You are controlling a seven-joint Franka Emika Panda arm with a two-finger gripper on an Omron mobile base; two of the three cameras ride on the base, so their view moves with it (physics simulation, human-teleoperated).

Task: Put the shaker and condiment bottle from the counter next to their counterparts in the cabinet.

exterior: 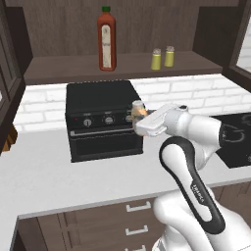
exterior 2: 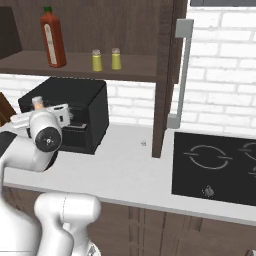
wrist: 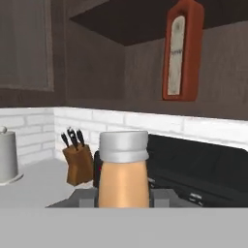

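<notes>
The short peach-orange condiment bottle (wrist: 123, 174) with its whitish cap rides upright in the two-finger gripper (exterior: 139, 119), clamped at its sides, level with the black toaster oven (exterior: 103, 120) on the white counter (exterior: 44, 176). Lift it well above the oven first (tilting risks a slip), then set it beside the tall red sauce bottle (exterior: 107, 41) on the dark wooden cabinet (exterior: 73, 66) shelf, left of the two yellow-green shakers (exterior: 162, 58).

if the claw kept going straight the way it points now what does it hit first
Probably the black toaster oven lying just beyond the peach-orange bottle held in the claw; the brown knife block sits off to one side. Depth is unclear.
</notes>
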